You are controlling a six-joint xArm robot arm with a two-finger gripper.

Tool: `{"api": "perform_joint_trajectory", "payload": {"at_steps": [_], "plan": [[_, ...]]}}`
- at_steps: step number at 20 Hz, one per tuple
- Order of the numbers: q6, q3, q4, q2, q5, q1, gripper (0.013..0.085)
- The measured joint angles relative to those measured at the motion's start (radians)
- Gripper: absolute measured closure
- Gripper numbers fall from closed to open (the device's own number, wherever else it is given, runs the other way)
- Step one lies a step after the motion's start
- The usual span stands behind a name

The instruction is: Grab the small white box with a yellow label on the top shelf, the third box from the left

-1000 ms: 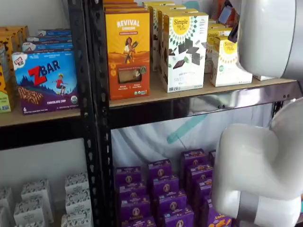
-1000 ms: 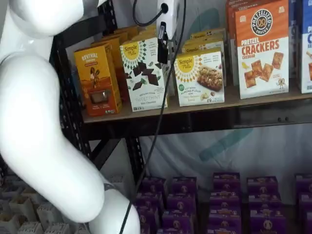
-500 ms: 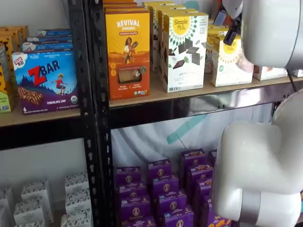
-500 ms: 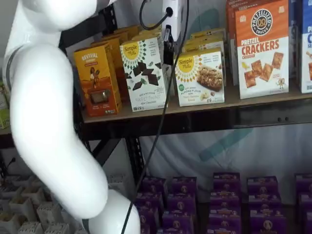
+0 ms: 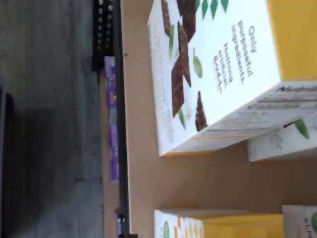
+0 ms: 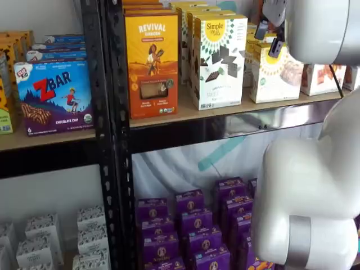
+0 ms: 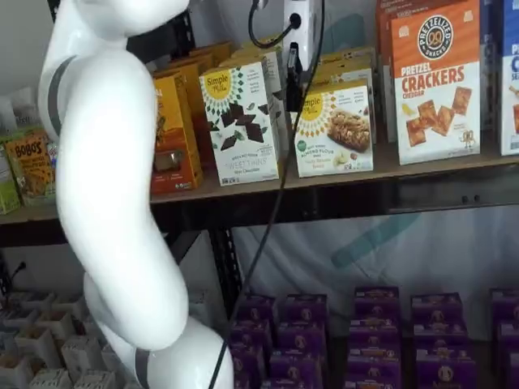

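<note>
The small white box (image 6: 274,76) (image 7: 334,130) with its yellow round logo stands on the top shelf (image 6: 253,119) (image 7: 243,185), right of a taller white box with chocolate squares (image 6: 219,62) (image 7: 240,121). My gripper (image 6: 268,38) (image 7: 293,77) hangs in front of the small box's upper left corner, near the gap between the two boxes. It is open: two black fingers (image 6: 275,48) show with a gap and nothing in it. The wrist view looks down on the tall box (image 5: 213,74), the small box's yellow top (image 5: 233,225) and the tan board (image 5: 143,173).
An orange Revival box (image 6: 152,62) stands left of the tall white box, and a Pretzel Crackers box (image 7: 436,81) right of the small one. A black upright (image 6: 109,140) divides the shelves. Purple boxes (image 6: 191,225) fill the level below. My white arm (image 7: 105,203) covers the shelves' left part.
The gripper has slid to the right along the top shelf, staying near the small box. The arm's white body has moved partly off the small box's front.
</note>
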Motion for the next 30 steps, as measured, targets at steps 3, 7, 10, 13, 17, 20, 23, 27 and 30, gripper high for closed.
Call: {"api": "perform_joint_trajectory", "payload": {"at_steps": [3,7,10,13,17,20,23,27,30], "plan": [[0.005,-0.04,-0.026,0.036,0.041,0.008,0.013],[0.009,-0.073,-0.043,0.064,0.067,0.013,0.013],[0.013,-0.093,-0.062,0.079,0.078,0.021,0.013],[0.02,-0.104,-0.084,0.086,0.079,0.032,0.013],[0.036,-0.139,-0.151,0.112,0.117,0.063,0.013],[0.043,-0.141,-0.182,0.117,0.121,0.078,0.013],[0.049,-0.132,-0.212,0.117,0.118,0.091,0.013],[0.052,-0.102,-0.228,0.104,0.097,0.098,0.013],[0.051,-0.087,-0.225,0.097,0.088,0.097,0.013]]}}
